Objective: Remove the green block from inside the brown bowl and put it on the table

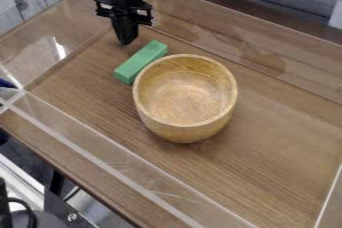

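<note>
Acrylic walls (80, 137) ring your table (274, 92), where the only loose things are the bowl (187, 97) and the block (140, 61), with nothing lying across either. Your block rests flat on the wood outside the bowl, just beside its upper-left rim, long axis running diagonally from lower left to upper right toward the gripper (126, 38). That black gripper points straight down just past the block's far end, jaws clenched on nothing.
</note>
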Available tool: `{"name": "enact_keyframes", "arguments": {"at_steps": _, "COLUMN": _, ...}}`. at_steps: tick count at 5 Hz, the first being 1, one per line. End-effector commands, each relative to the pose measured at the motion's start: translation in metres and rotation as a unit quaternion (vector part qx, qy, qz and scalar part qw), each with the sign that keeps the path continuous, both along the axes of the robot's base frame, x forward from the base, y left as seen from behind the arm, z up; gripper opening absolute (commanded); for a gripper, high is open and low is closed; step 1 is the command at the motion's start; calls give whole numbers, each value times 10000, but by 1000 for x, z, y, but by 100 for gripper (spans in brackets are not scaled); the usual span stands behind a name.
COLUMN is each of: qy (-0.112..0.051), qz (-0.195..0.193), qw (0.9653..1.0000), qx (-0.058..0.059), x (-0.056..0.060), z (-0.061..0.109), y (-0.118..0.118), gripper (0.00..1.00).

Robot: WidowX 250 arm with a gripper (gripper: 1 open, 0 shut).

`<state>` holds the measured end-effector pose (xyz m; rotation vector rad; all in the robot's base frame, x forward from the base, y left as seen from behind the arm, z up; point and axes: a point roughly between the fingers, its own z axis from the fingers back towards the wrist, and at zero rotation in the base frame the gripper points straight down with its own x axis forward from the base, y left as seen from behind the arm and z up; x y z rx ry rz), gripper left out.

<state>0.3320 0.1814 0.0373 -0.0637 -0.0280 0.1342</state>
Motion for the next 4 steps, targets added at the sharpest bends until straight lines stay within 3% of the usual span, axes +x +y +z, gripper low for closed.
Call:
{"name": "enact_keyframes", "arguments": {"at_steps": 1, "qy": -306, "qz": 49, "qw": 9993, "qx": 185, "x": 9, "z": 21, "y": 10, "gripper": 0}}
{"name": "enact_keyframes", "arguments": {"at_steps": 4, "qy": -287, "qz": 116, "qw": 9993, "qx": 188, "x": 8, "z": 18, "y": 17, "gripper": 0}}
